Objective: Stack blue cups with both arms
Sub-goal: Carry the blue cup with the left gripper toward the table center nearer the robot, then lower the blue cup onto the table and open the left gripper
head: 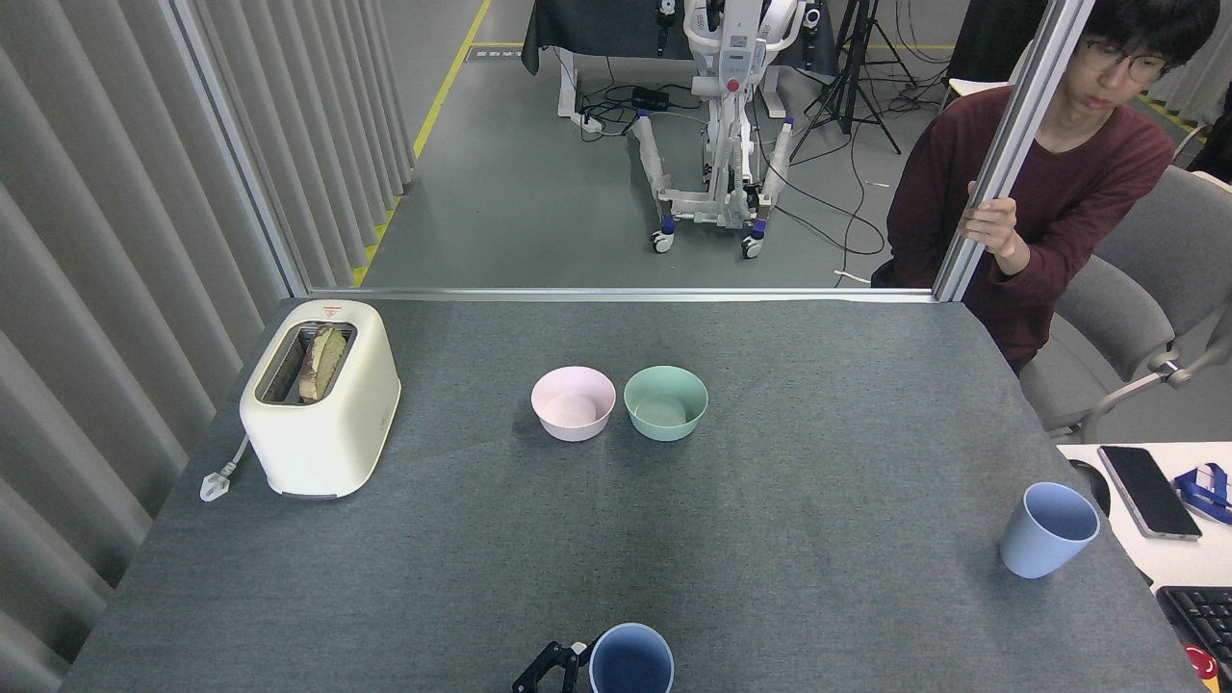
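On the grey felt-like counter (818,597), a cream toaster (322,404) with bread in its slot stands near the left edge. At the middle of the near edge a black hand (563,669) sits against one blue cup (630,660); which arm it belongs to and whether it grips I cannot tell. Matte pink bowl (573,402) and mint bowl (665,402) sit mid-counter, just beside each other. The second blue cup (1047,529) stands by the right edge. Both cups look light, stiff, smooth; grasp the tapered wall below the rim.
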Tool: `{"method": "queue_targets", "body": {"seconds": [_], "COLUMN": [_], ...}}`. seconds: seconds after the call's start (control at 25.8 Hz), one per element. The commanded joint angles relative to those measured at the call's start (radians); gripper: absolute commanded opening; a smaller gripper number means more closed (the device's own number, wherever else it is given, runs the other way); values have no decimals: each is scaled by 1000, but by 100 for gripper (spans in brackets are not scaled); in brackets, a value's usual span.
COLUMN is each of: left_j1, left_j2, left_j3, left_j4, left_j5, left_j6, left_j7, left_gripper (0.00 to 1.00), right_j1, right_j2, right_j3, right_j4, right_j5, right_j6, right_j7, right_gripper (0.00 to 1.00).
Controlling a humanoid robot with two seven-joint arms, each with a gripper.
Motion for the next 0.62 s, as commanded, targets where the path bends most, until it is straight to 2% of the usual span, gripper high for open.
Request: {"method": "queue_targets", "body": {"seconds": [0.0,0.35,0.58], "left_j1": [-1,-5,-5], "left_j2": [-1,4,-3], "left_j3": [4,7,53], "left_j4": [2,28,47], "left_j5": [1,8,14], "left_j6": [0,5,11], "left_j7": [4,19,19], "left_gripper": [100,100,100], "right_j1": [0,0,0], "right_j2": [0,0,0], "right_j3": [0,-2,0], "right_j4": [-1,1,-1], "right_j5": [0,0,0], "right_j6": [0,-2,-2], "right_j7": [-3,-3,-3], "right_gripper": [100,100,100]}}
